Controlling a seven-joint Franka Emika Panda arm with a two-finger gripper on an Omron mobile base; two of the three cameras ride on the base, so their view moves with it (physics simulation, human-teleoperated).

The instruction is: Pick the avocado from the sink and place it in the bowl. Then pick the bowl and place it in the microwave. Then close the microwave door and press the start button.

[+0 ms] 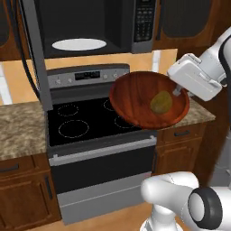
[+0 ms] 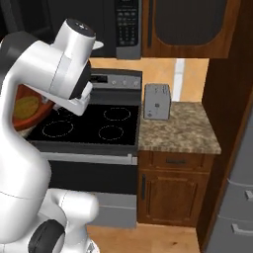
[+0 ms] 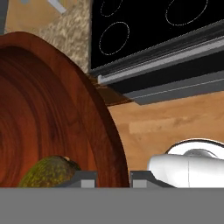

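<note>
Tilting toward camera: bowl (image 1: 135, 97), avocado (image 1: 161, 102) inside

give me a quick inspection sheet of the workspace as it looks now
surface: black stovetop, granite counters on both sides
job's things: avocado inside bowl, bowl held tilted in the air above the stove; microwave open, white plate inside, microwave door swung out
clutter: toaster on right counter
grippers: gripper shut on bowl rim
cables: nothing seen
surroundings: wood cabinets, oven front
</note>
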